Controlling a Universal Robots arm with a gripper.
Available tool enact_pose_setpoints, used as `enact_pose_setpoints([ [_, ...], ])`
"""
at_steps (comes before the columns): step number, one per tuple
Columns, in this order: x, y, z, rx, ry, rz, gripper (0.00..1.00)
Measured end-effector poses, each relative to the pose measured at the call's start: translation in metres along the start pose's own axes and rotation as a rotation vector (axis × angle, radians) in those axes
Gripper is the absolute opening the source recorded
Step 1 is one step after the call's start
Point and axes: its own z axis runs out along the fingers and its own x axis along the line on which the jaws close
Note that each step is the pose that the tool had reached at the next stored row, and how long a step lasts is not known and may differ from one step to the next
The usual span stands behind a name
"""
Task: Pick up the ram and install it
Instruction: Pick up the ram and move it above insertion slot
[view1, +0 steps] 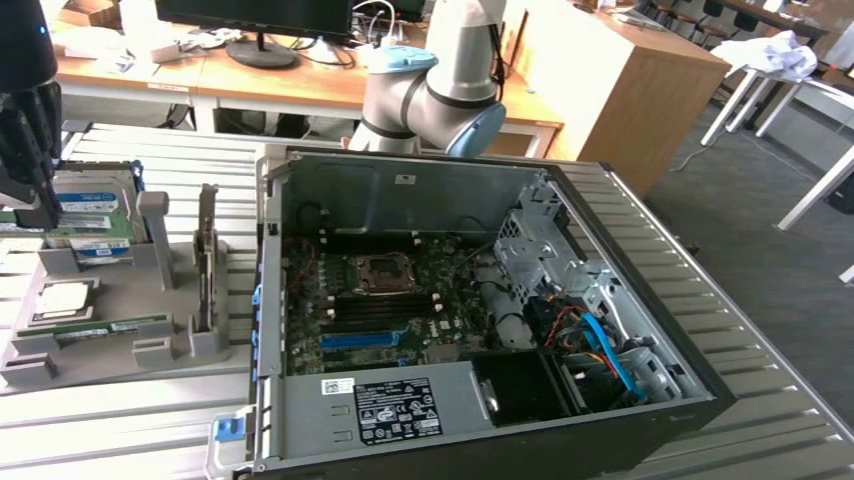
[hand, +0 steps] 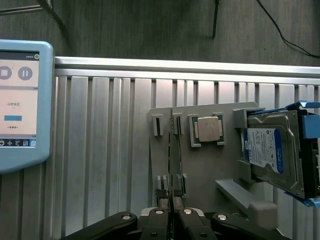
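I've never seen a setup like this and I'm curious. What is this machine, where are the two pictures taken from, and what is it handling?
It is a jointed robot arm at a metal table with an open desktop computer on it. The exterior view comes from a camera off the arm; the wrist view comes from a camera on its wrist, looking down past the tool. A grey holder carries parts: a hard drive, a square processor chip, an upright expansion card and the ram, a thin green memory stick seen edge-on. The tool hangs above the ram with its fingers together, holding nothing.
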Motion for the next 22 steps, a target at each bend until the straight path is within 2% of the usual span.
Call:
enact_pose_setpoints([
  [14, 0.0, 0.0005, -0.0123, 0.0, 0.0, 0.0, 0.13],
  [22, 0.0, 0.0001, -0.0131, -0.0001, 0.0001, 0.0, 0.13],
])
